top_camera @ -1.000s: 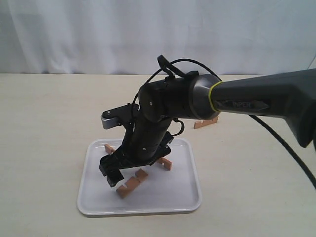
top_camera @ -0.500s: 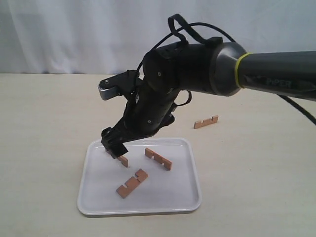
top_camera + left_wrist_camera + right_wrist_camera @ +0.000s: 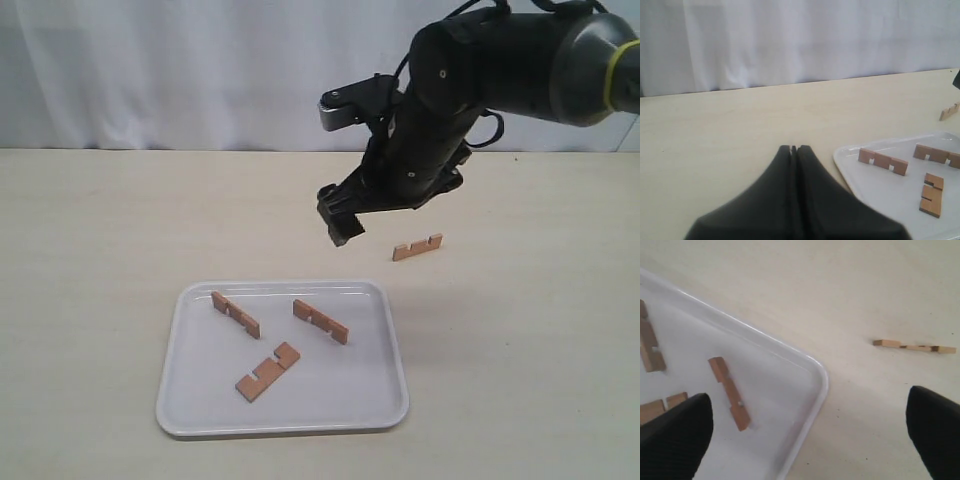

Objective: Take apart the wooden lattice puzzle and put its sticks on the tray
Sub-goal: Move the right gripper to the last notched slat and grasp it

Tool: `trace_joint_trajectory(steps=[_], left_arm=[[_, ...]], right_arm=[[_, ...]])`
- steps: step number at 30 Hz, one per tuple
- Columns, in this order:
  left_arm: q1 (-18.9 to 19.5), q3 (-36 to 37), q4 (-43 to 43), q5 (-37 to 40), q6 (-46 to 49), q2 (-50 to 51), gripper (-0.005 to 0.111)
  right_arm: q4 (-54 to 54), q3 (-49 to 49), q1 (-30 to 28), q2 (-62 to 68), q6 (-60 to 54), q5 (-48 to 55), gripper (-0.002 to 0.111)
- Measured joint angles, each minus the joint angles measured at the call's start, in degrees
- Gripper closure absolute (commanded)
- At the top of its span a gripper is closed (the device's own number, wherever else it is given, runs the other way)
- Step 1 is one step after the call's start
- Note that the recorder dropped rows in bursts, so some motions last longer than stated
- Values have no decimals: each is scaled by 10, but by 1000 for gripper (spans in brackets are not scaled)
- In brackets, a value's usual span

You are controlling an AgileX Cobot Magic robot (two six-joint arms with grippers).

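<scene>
light: bright, even | shadows: soft, faint | blur: near wrist-view foregrounds

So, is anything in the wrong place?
Yes. One stick lies on the table, outside the tray and apart from it. The other three sticks are in the tray, so that one looks out of place.

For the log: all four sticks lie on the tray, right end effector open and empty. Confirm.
Wrong: only three sticks lie on the tray; the fourth stick lies on the table, off the tray, per the exterior view. Right end effector open and empty.
</scene>
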Motion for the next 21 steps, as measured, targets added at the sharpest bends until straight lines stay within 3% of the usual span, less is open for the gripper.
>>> trace_joint_trajectory(steps=[11,21], left_arm=[[0,0,0,0,0,0,107],[0,0,0,0,0,0,107]], right_arm=[[-4,0,-70,24,2,-4,10],[-55,0,-114,98,17,-84,10]])
